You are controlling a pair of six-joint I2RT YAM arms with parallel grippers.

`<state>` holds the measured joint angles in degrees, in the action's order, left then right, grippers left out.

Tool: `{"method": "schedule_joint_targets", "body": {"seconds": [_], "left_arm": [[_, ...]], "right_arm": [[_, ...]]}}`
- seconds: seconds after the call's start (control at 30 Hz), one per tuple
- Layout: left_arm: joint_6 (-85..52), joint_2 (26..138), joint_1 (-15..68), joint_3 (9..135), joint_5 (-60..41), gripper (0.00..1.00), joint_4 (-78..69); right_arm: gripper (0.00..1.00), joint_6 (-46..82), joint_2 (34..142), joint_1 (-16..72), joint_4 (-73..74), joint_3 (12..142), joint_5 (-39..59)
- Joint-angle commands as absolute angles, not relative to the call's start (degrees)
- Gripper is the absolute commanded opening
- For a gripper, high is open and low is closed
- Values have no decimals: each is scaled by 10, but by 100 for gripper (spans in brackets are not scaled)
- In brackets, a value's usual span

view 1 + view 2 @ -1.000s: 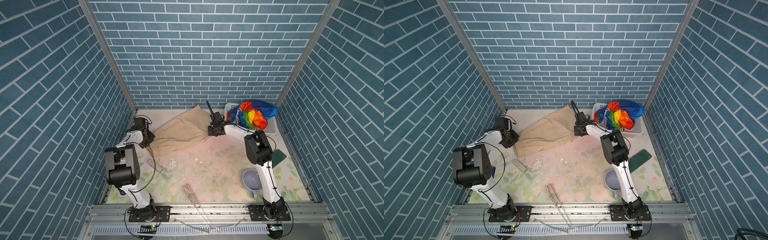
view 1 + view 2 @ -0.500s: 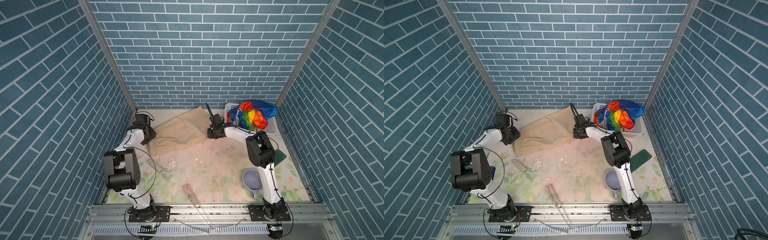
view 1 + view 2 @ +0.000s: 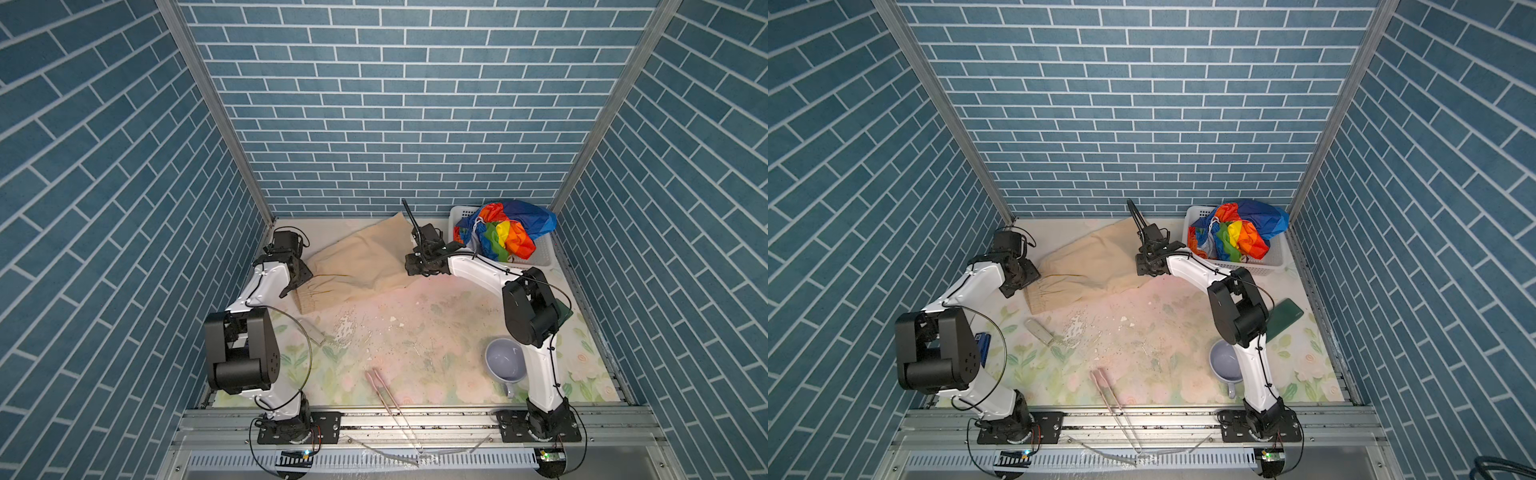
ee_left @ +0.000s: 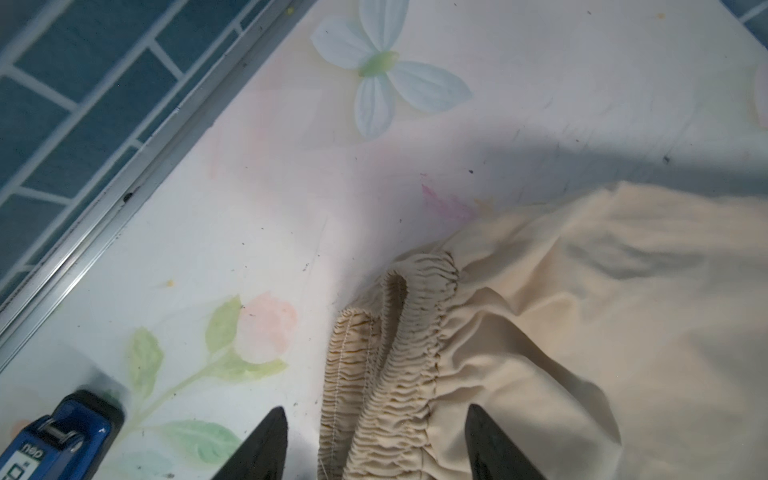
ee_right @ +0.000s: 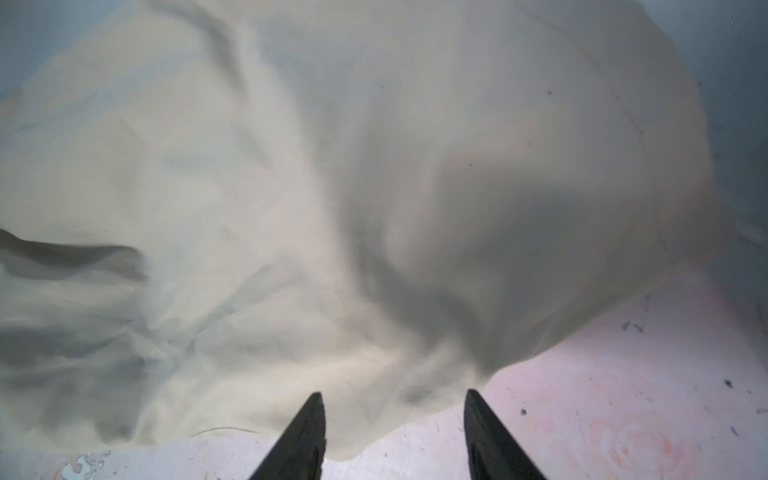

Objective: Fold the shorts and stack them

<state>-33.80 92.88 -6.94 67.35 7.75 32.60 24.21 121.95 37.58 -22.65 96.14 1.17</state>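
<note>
Jaws apart, left gripper and right gripper flank the beige shorts beside the basket; seemingly laid out, they next need regripping to fold.

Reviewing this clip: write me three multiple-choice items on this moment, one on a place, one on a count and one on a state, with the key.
1. Where do the rainbow shorts lie?
A) hung on the back wall
B) inside the mug
C) heaped in the white basket

2. How many pairs of shorts are in view?
A) one
B) two
C) three

3. How do the jaws of the left gripper stand?
A) apart
B) shut on the cloth
C) hidden from every view

Key:
1 C: both top views show them piled in the basket.
2 B: there is the rainbow pair, plus the beige shorts spread on the table.
3 A: the left wrist view shows its fingers apart, on either side of the gathered waistband.
</note>
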Motion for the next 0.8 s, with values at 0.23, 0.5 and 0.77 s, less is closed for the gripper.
{"method": "schedule_joint_targets", "body": {"seconds": [0.23, 0.5, 0.77], "left_arm": [[-341, 1005, -91, 686, 8, 66, 185], [-332, 1014, -88, 672, -1, 18, 198], [-310, 935, -8, 684, 17, 0, 244]], "right_arm": [[54, 258, 1185, 334, -201, 892, 47], [53, 276, 1208, 334, -204, 925, 82], [51, 287, 1210, 348, -204, 942, 86]]}}
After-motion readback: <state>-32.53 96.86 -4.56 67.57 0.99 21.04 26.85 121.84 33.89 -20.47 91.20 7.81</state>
